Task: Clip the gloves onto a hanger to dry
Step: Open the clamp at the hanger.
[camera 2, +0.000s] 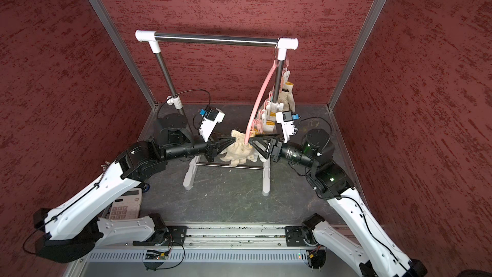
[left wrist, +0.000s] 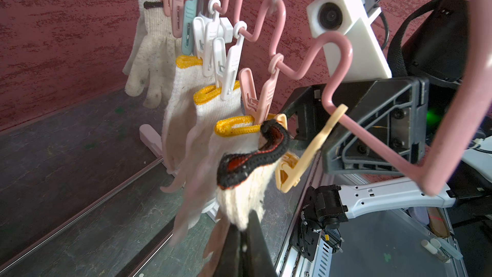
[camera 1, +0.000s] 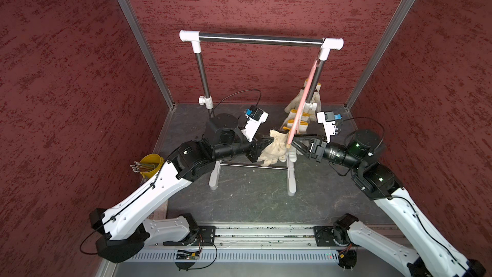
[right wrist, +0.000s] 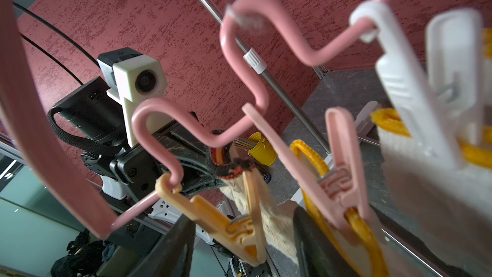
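Left claw [left wrist: 243,231] pinches the beige glove [left wrist: 247,198] beside the cream clip [left wrist: 290,174], which the right claw [camera 1: 292,143] straddles, grip unclear

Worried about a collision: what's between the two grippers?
In both top views: the beige glove, pinched by the left gripper, and the hanger's end, beside the right gripper; the left wrist view adds its cream clip.

Gripper [left wrist: 243,225] pinching glove [left wrist: 247,195] — cream clip [left wrist: 306,161], pink hanger [left wrist: 338,57]

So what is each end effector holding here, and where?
Left end effector: shut on the beige glove, pinching the knit near its black cuff. Right end effector: straddles the yellow clip; a grip cannot be told.
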You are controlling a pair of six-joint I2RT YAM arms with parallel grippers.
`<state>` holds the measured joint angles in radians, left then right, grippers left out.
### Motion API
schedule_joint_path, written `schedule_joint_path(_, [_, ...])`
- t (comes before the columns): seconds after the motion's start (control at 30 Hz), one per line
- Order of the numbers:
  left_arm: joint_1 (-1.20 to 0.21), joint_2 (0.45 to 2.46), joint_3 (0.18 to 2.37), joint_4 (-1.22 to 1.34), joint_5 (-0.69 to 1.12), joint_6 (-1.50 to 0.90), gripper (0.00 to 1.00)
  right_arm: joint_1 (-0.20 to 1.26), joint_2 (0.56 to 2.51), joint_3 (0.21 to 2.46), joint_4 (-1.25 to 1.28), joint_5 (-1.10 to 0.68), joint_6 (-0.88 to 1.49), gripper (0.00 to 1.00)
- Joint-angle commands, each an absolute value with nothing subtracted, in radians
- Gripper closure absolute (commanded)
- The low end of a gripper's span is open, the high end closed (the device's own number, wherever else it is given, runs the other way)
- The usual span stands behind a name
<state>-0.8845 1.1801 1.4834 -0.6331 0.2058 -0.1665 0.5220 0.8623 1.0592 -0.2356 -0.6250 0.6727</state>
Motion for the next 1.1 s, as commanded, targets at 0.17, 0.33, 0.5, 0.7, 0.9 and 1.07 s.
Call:
schedule_joint_path(0.17, [-0.879, 1.178, 1.510, -0.623, 0.219, -0.161, 1.00, 0.538, 0.887, 1.098, -0.172, -0.603, 0.651, 0.42])
schedule_joint_path(0.33, [-0.879, 1.177, 1.508, -0.626, 0.219, -0.165, 1.00, 0.540, 0.913, 1.129, -0.161, -0.597, 0.648, 0.43])
schedule_joint_path(0.5, [-0.880, 1.178, 1.508, -0.626, 0.221, -0.169, 1.00, 0.558, 0.950, 1.175, -0.191, -0.572, 0.617, 0.45])
schedule_joint_path(0.7, [-0.880, 1.169, 1.502, -0.633, 0.218, -0.169, 1.00, 0.581, 0.968, 1.207, -0.241, -0.528, 0.580, 0.49])
schedule_joint_path(0.9, [-0.879, 1.162, 1.493, -0.632, 0.215, -0.169, 1.00, 0.589, 0.977, 1.225, -0.275, -0.509, 0.557, 0.56])
schedule_joint_path(1.07, [-0.879, 1.161, 1.495, -0.635, 0.212, -0.168, 1.00, 0.591, 0.979, 1.235, -0.291, -0.504, 0.548, 0.59])
